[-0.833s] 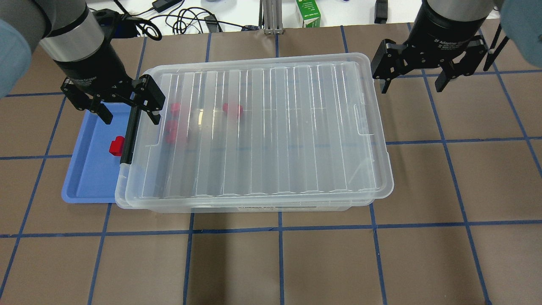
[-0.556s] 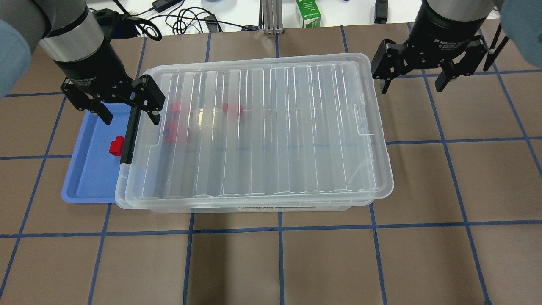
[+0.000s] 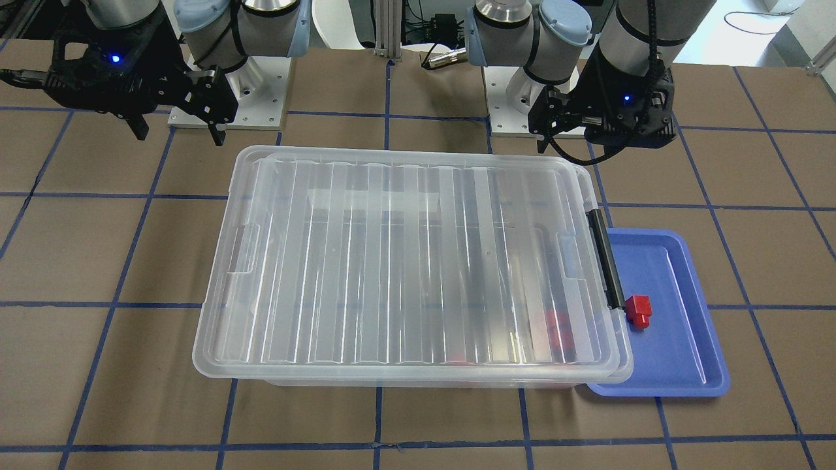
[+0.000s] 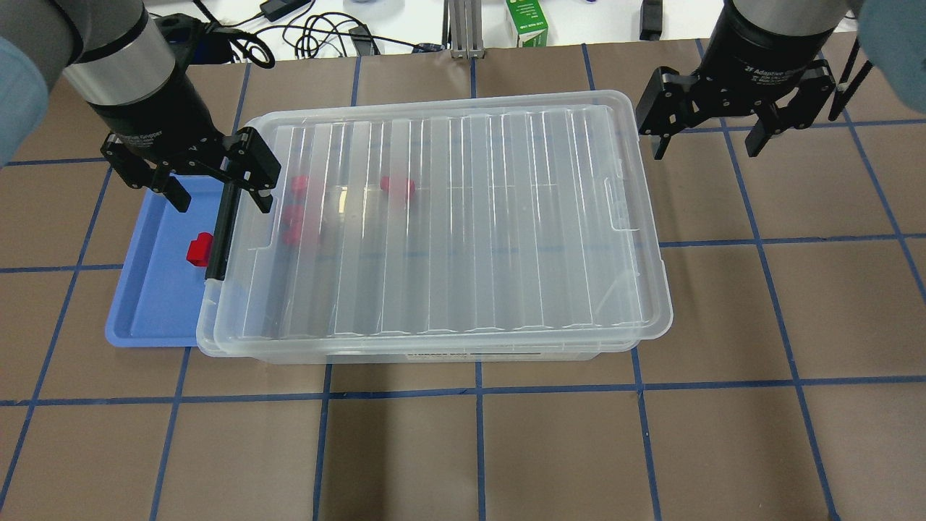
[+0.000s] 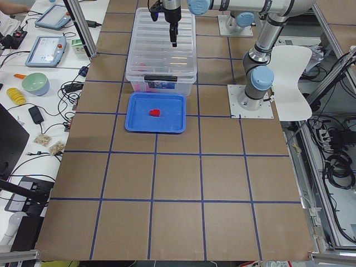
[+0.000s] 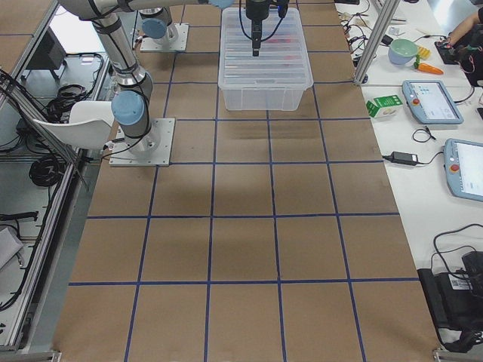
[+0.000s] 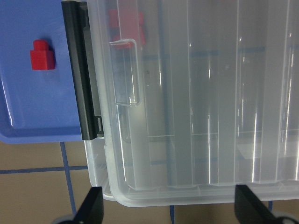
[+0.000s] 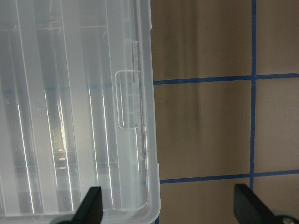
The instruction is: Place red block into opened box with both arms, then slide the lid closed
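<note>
The clear box (image 4: 206, 340) lies mid-table with its ribbed lid (image 4: 506, 217) over it. Through the lid I see red blocks (image 4: 398, 187) blurred near the box's left end. One more red block (image 4: 197, 250) lies in the blue tray (image 4: 155, 304), next to the black latch (image 4: 219, 231). My left gripper (image 4: 223, 202) hovers open over the box's far left corner and latch, holding nothing. The left wrist view shows its fingertips (image 7: 93, 207) spread wide over the lid's corner. My right gripper (image 4: 705, 152) hangs open and empty beside the far right corner.
A green carton (image 4: 527, 22) and cables (image 4: 311, 32) lie on the white bench past the table's far edge. Brown table surface with blue tape lines stretches in front of the box and to its right (image 4: 796, 325).
The right gripper has not moved. The left gripper, the lid and the blocks stay where they were.
</note>
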`<state>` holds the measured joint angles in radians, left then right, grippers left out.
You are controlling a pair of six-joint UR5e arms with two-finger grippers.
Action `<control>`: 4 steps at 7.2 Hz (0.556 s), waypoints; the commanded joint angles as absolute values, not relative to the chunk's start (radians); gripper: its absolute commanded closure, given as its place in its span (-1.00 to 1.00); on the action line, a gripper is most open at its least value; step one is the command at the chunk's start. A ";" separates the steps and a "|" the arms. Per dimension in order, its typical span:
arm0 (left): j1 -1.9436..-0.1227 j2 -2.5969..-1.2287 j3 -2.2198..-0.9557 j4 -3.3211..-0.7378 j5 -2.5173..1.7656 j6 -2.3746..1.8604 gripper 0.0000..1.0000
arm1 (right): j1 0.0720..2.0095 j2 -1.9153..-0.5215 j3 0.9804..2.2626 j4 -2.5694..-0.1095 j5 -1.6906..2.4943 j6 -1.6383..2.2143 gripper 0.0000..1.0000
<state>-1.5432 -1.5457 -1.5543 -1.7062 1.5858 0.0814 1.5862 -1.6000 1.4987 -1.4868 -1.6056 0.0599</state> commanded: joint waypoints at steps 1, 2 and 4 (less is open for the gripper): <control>-1.543 -1.537 -1.552 -1.704 1.586 0.080 -1.00 | 1.580 -1.600 1.503 -1.491 -1.603 0.043 -1.00; -1.543 -1.536 -1.554 -1.710 1.583 0.080 -1.00 | 1.575 -1.598 1.511 -1.508 -1.597 0.044 -1.00; -1.542 -1.546 -1.549 -1.703 1.586 0.087 -1.00 | 1.559 -1.565 1.586 -1.615 -1.589 0.038 -1.00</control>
